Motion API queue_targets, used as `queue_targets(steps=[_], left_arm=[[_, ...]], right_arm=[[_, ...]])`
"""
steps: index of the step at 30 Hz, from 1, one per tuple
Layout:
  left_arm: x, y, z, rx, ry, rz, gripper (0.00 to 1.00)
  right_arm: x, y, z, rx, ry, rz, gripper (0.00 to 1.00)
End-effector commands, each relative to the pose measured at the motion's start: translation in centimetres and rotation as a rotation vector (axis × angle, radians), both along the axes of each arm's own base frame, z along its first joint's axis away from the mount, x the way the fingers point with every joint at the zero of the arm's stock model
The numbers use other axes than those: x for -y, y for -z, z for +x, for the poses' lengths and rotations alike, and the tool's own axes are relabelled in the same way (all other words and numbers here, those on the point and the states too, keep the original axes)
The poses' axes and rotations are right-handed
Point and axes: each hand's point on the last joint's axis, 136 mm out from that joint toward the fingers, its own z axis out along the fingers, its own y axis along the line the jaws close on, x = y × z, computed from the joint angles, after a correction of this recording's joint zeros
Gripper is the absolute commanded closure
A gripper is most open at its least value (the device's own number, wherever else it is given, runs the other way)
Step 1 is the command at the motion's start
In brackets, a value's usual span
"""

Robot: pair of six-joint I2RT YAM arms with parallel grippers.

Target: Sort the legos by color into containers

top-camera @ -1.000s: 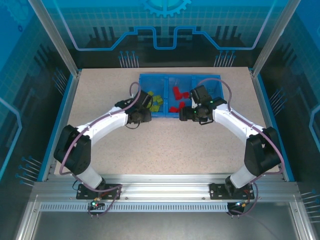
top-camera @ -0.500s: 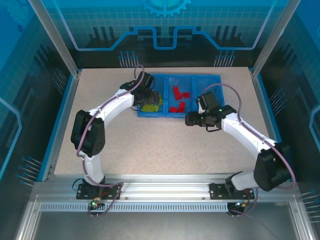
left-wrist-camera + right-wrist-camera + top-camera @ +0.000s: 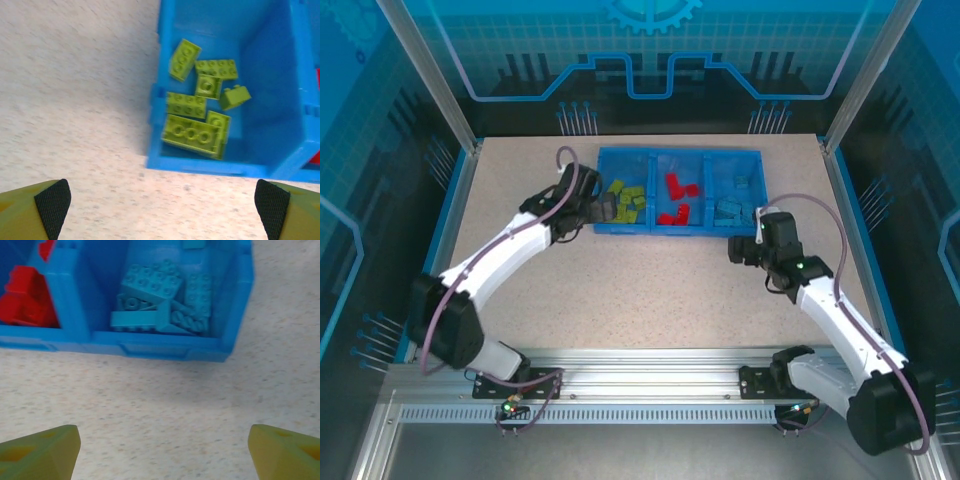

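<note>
The blue tray [image 3: 705, 152] holds the legos in its three containers: lime green bricks [image 3: 626, 203] on the left, red bricks [image 3: 672, 197] in the middle, light blue bricks [image 3: 734, 206] on the right. My left gripper [image 3: 601, 211] hovers at the tray's front left corner. In the left wrist view it [image 3: 161, 210] stands open and empty over bare table, with the lime bricks [image 3: 197, 107] lying beyond it. My right gripper [image 3: 741, 248] sits just in front of the right compartment. It [image 3: 162, 450] is also open and empty, facing the light blue bricks [image 3: 160, 300].
The speckled table [image 3: 650, 290] stretches in front of the tray. Metal frame posts [image 3: 455, 110] and blue side rails [image 3: 860, 230] border it. Red bricks [image 3: 25, 302] lie in the compartment left of the light blue ones.
My left gripper went over the lime compartment, opened, and drew back to the tray's front left corner. My right gripper opened wider and pulled away from the tray toward the near right.
</note>
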Motion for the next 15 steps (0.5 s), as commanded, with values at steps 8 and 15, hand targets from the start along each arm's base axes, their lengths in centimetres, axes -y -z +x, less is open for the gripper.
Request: queue_targets(steps=[8,15], left_arm=[[-8.4,4.7,-2.8,0.057,-0.038,0.314,0.01],[-10.1,5.9,-2.6,0.159,-0.023,0.336,0.01]], right_arm=[[4.3,0.9,2.8,0.349,0.1,-0.064,0.09],[5.1,1.6,7.1,0.411,0.131,-0.057,0.06]])
